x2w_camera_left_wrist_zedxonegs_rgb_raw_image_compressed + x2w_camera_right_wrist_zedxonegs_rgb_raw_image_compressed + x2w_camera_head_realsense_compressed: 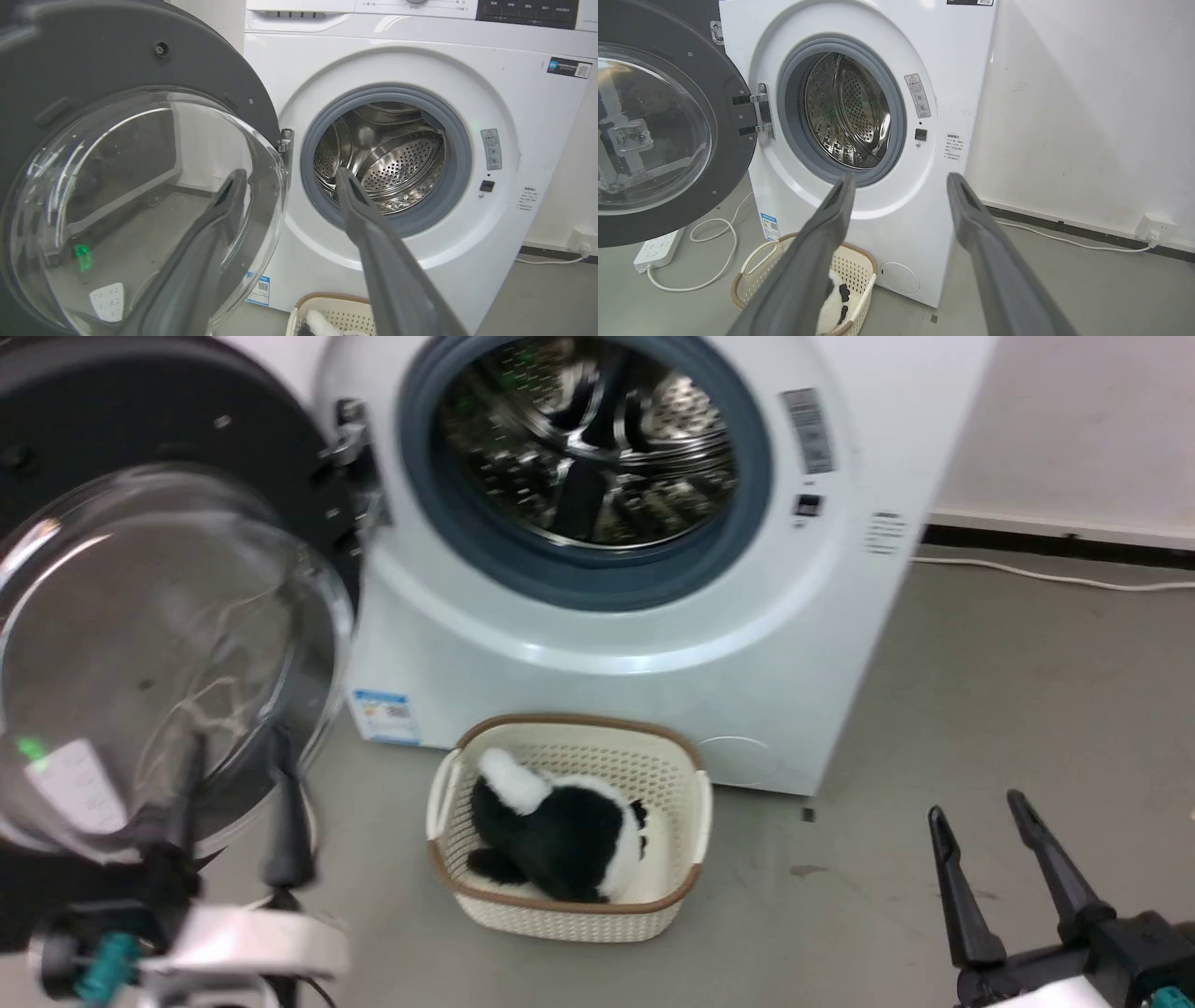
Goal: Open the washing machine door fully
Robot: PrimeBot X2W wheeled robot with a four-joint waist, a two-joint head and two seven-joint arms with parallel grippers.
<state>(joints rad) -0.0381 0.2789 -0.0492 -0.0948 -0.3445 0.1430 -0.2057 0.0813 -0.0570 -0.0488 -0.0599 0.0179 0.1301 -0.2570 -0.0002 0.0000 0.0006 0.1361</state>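
Observation:
The washing machine door stands swung out to the left of the white washing machine, its clear glass bowl bulging toward me and its metal hinge showing. The steel drum lies exposed inside the grey gasket. My left gripper is open, low in front of the bowl; in the left wrist view the left gripper has one finger overlapping the glass, and contact cannot be told. Off to the lower right, my right gripper is open and holds nothing, apart from the machine.
A cream basket holding a black-and-white plush toy sits on the floor just in front of the machine. A white power strip with its cable lies under the door. A wall socket and cord run along the right wall.

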